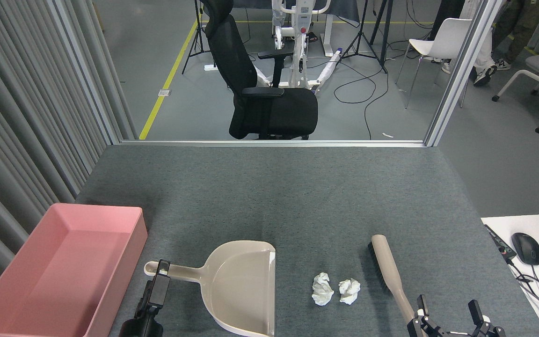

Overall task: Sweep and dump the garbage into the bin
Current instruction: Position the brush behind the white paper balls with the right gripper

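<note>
The garbage is two crumpled white paper balls (322, 289) (349, 290) lying side by side on the grey table. A beige dustpan (244, 285) lies to their left, its mouth facing them and its handle (180, 271) pointing left. The pink bin (59, 267) stands at the table's left edge. A beige brush (388, 271) with black bristles lies to the right of the balls. My left gripper (157, 286) is seen edge-on, its tip at the dustpan handle's end. My right gripper (447, 312) stands open at the bottom edge, just right of the brush handle's near end.
A white desk (498, 224) with a mouse (526, 248), keyboard and cables adjoins the table at the right. Grey curtains hang along the left. Beyond the table's far edge stand a black office chair (269, 103) and a metal frame post (456, 75).
</note>
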